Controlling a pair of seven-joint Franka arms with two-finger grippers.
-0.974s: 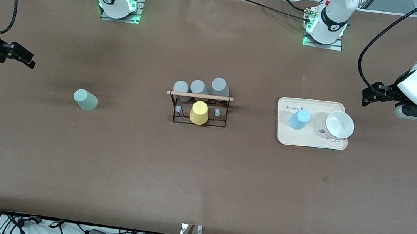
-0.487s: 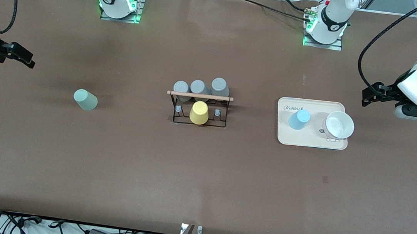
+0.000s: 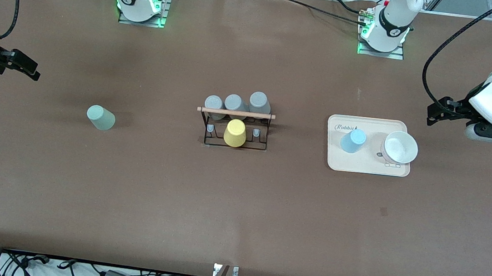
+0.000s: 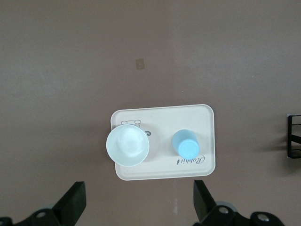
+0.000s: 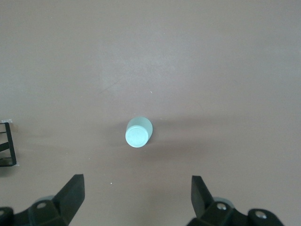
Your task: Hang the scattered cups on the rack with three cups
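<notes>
The pale sage green cup (image 3: 101, 117) stands mouth down on the bare table toward the right arm's end; it also shows in the right wrist view (image 5: 138, 132). The light blue cup (image 3: 353, 140) stands mouth down on a cream tray (image 3: 368, 167); it also shows in the left wrist view (image 4: 186, 144). The black wire rack (image 3: 234, 143) with a wooden dowel stands mid-table, holding three grey cups and a yellow cup (image 3: 234, 132). My right gripper (image 3: 29, 69) (image 5: 136, 197) is open, up in the air beside the green cup. My left gripper (image 3: 433, 114) (image 4: 138, 202) is open, beside the tray.
A white bowl (image 3: 399, 147) sits on the tray next to the blue cup; the bowl also shows in the left wrist view (image 4: 127, 146). The rack's edge shows in both wrist views (image 4: 294, 136) (image 5: 5, 143). Cables lie along the table's near edge.
My right gripper has not moved. The left arm and the cups have not moved.
</notes>
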